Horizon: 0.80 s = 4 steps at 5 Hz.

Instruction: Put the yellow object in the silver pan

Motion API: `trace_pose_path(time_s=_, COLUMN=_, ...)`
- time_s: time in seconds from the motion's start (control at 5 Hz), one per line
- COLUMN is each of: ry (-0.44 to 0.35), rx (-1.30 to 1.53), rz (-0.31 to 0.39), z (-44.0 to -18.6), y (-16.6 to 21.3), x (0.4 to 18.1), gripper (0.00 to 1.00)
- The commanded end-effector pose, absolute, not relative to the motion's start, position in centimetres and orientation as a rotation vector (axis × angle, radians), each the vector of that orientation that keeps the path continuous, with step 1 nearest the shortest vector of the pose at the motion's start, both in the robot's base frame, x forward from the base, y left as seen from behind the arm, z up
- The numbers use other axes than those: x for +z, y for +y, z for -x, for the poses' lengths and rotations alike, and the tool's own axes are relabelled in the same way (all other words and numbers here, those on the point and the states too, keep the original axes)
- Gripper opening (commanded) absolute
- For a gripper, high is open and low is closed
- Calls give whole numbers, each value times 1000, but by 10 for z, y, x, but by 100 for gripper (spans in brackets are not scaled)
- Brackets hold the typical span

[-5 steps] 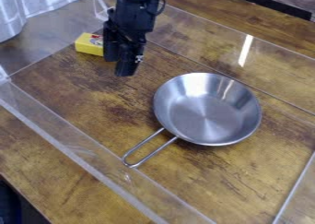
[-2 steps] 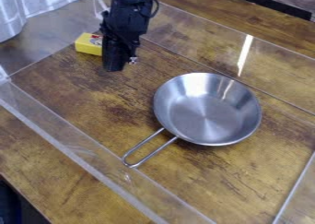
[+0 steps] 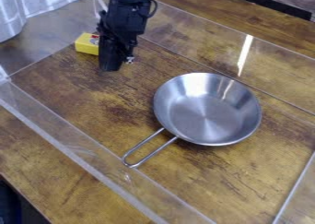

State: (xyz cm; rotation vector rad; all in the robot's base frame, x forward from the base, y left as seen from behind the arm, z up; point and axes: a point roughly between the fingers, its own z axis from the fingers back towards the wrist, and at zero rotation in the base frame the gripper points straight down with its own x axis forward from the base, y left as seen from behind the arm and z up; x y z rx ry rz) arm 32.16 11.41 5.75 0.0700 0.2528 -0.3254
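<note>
The tool [image 3: 112,62] has slid toward the worktop's [image 3: 74,108] far-left corner and now hangs just short of the near-right end of the yellow object [image 3: 87,42]. Its jaws, apart a second ago, are not pinching that end yet. The block has stayed put; the silver pan [image 3: 207,109], toward the right, remains empty. Moving in and lining up on the block looks next.

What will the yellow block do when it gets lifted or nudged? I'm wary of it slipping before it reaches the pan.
The yellow object looks flat and boxy, so it should slide, not roll. It seems small beside the silver pan, so probably light. The gripper partly hides it, so whether its surface is slippery cannot be told.
</note>
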Motion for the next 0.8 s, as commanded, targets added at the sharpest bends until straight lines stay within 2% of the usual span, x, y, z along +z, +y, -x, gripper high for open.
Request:
trace_pose_path(time_s=0.0, ry=152, rx=-334, rz=-129, z=-332, y=112, x=99, gripper=0)
trace_pose_path(time_s=0.6, ry=157, rx=-338, rz=-149, z=-326, y=104, x=118, gripper=0)
